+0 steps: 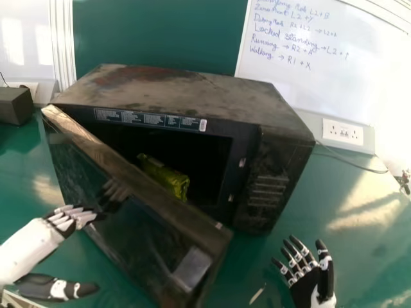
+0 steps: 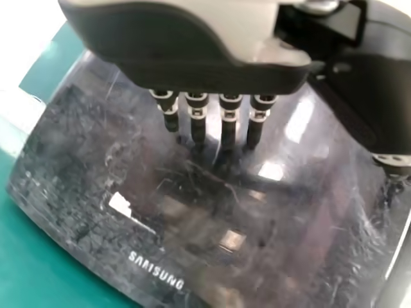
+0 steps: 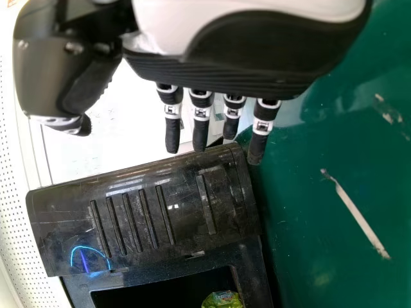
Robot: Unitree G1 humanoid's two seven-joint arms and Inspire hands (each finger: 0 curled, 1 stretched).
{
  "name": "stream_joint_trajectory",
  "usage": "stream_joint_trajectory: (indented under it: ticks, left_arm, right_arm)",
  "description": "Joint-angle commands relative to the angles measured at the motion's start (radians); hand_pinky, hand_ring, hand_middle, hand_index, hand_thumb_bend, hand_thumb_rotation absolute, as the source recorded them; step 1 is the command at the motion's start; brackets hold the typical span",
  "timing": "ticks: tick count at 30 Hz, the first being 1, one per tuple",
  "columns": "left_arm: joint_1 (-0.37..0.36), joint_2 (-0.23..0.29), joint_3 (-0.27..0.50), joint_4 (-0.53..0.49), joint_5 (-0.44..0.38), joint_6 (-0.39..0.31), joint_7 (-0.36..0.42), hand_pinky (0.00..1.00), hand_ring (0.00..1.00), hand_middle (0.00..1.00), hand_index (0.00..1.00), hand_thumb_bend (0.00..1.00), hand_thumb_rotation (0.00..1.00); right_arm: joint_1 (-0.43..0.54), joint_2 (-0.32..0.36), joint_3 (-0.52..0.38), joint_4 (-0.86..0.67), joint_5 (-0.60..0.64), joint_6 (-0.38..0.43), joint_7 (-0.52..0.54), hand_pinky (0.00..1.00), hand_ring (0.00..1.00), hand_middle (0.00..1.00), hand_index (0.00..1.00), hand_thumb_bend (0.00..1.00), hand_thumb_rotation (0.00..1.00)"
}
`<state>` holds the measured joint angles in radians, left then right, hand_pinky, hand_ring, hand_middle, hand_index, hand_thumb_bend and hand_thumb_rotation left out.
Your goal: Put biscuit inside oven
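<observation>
Your left robot hand (image 1: 69,219) has the fingers straight, at the outer face of the open door (image 1: 131,215); whether it touches, you cannot tell. Beyond this door from that hand, the green biscuit packet (image 1: 167,178) lies inside the microwave oven (image 1: 186,93). Your right robot hand (image 1: 304,287) is wide, over the tabletop (image 1: 359,256), beside the oven's control panel (image 1: 266,189).

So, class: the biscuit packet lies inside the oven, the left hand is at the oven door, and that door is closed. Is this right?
Not quite: the oven door is swung open, not closed, as the head view shows. The biscuit packet does lie inside the oven, with the left hand at the door.
</observation>
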<state>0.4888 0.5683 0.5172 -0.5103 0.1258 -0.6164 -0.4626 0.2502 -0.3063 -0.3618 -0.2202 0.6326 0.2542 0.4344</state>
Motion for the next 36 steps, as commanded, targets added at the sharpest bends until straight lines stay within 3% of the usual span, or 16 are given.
stream_joint_trajectory:
  ticks: [1,9,17,30,36]
  left_arm:
    - [-0.032,0.017,-0.041,0.021,0.018,0.007,-0.004,1.00,1.00,1.00,1.00,0.77,0.90]
    - [-0.179,0.040,-0.160,0.116,0.062,-0.031,0.013,1.00,1.00,1.00,1.00,0.76,0.90]
    - [-0.320,0.049,-0.261,0.210,0.088,-0.045,0.018,1.00,1.00,1.00,1.00,0.75,0.89]
    - [-0.592,0.055,-0.422,0.405,0.109,-0.039,0.021,1.00,1.00,1.00,1.00,0.74,0.89]
    - [-0.673,0.050,-0.467,0.493,0.123,-0.044,0.033,1.00,1.00,1.00,1.00,0.75,0.88]
  right_arm:
    - [0.001,0.005,-0.008,-0.007,-0.001,-0.005,0.004,0.83,0.92,0.94,0.91,0.69,1.00]
    - [0.003,0.010,-0.006,-0.010,0.002,-0.006,0.010,0.85,0.94,0.97,0.96,0.77,1.00]
    - [0.003,0.011,-0.006,-0.012,0.004,-0.003,0.009,0.88,0.96,0.99,0.98,0.77,1.00]
    - [0.006,0.011,-0.009,-0.013,0.007,0.001,0.010,0.86,0.93,0.97,0.94,0.69,1.00]
    - [0.009,0.014,-0.012,-0.020,0.014,0.012,-0.001,0.87,0.94,0.98,0.94,0.68,1.00]
